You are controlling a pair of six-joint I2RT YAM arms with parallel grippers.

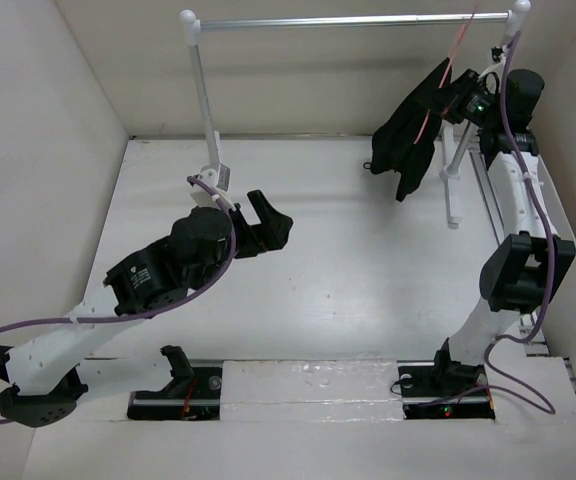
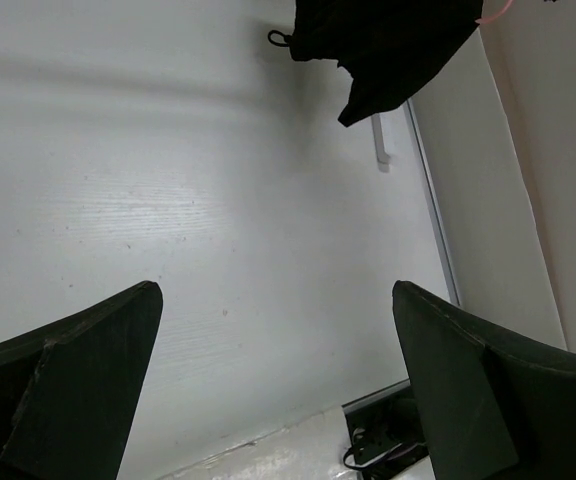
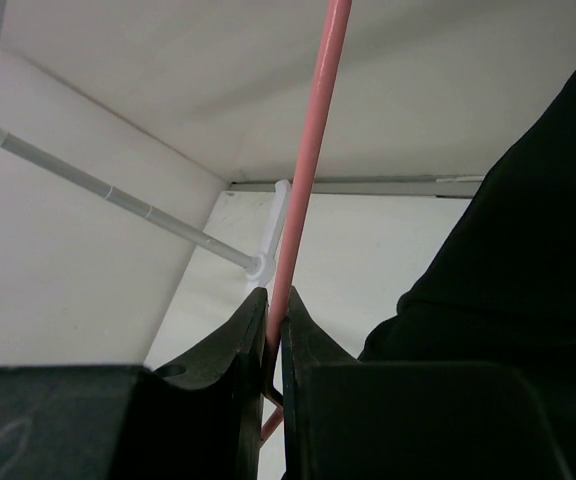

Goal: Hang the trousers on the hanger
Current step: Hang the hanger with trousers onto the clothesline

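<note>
The black trousers [image 1: 411,132] hang draped over the pinkish-red wire hanger [image 1: 447,71] at the far right, under the silver rail. My right gripper [image 1: 465,97] is shut on the hanger's wire; in the right wrist view the wire [image 3: 308,170] runs up from between the fingertips [image 3: 275,312], with the trousers [image 3: 528,250] at the right. My left gripper [image 1: 271,224] is open and empty over the table's middle left; in its wrist view the gripper [image 2: 276,290] points toward the hanging trousers [image 2: 388,45] far ahead.
A silver rail [image 1: 348,19] on white posts [image 1: 205,90] spans the back of the white table [image 1: 348,260]. A white post foot [image 1: 452,190] stands below the trousers. White walls close both sides. Arm bases [image 1: 178,395] sit at the near edge.
</note>
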